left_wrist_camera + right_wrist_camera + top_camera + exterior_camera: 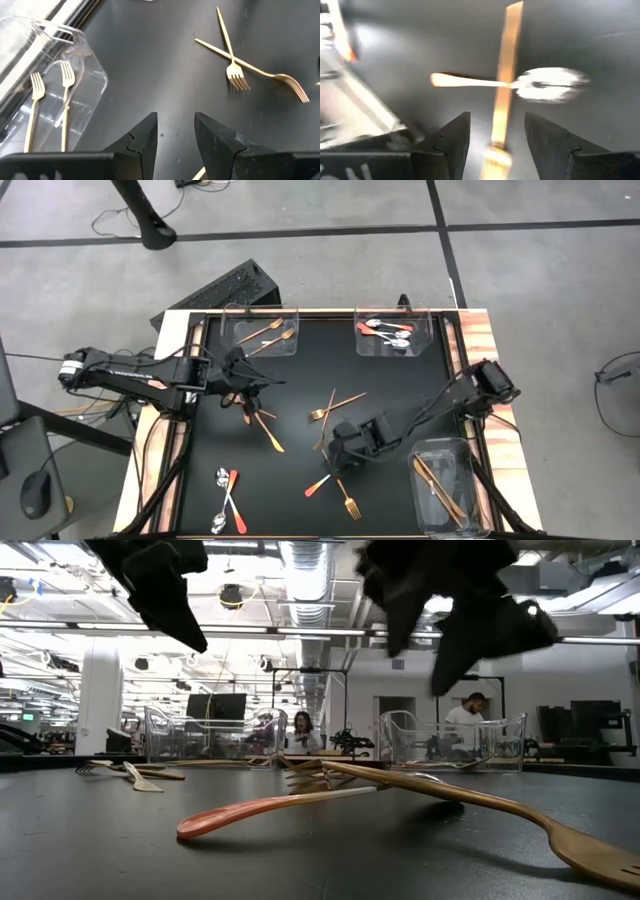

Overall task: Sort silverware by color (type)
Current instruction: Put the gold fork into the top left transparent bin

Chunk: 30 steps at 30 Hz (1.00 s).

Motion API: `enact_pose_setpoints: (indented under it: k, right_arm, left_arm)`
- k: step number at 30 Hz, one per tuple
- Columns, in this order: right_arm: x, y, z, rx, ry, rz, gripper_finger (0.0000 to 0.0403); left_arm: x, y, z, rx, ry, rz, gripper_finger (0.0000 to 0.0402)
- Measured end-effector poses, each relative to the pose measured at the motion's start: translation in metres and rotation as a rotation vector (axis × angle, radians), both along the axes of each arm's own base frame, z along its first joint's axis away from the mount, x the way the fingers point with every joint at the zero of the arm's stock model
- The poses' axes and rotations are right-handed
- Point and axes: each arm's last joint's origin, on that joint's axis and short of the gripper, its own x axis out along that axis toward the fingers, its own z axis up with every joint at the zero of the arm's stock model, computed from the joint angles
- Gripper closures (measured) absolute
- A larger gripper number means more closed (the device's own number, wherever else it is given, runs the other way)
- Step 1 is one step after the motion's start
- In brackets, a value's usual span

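Several pieces of silverware lie loose on the black table. Two crossed gold forks rest near the middle, another gold fork and a red-handled spoon lie toward the near edge, a gold utensil sits left of centre, and a pair of red-handled spoons lies at the near left. Sorted pieces are already in clear bins: two gold forks in the far left bin, red-handled spoons in the far right bin, and long gold sticks in the near right bin.

In the right wrist view, a silver-bowled spoon lies crossed by a flat gold handle, both directly ahead of the right gripper, whose fingers stand apart and hold nothing. From above, this right gripper hangs low over the table just above the loose spoon and fork.

The left gripper hovers over the left part of the table, between the far left bin and the crossed forks; its fingers are spread with nothing between them, the bin with two forks to one side
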Motion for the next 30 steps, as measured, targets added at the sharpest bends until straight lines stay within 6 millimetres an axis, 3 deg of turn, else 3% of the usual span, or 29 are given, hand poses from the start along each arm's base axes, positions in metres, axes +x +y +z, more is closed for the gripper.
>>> enact_pose_setpoints:
  k: [7, 12, 22, 30]
  right_arm:
    - [0.009, 0.008, -0.024, 0.063, 0.061, -0.107, 0.0195]
    - [0.013, 0.009, -0.028, 0.099, 0.066, -0.116, 0.0204]
    - [0.017, 0.005, -0.037, 0.097, 0.078, 0.025, 0.0245]
    - [0.018, 0.0, -0.038, 0.066, 0.057, 0.129, 0.025]
  left_arm:
    - [-0.001, -0.001, 0.0, -0.001, 0.006, -0.002, 0.0284]
    - [-0.001, -0.001, -0.001, -0.009, 0.012, 0.007, 0.0284]
    - [-0.002, 0.0, -0.001, -0.011, 0.016, 0.024, 0.0284]
    - [-0.002, 0.0, -0.001, -0.013, 0.014, 0.032, 0.0284]
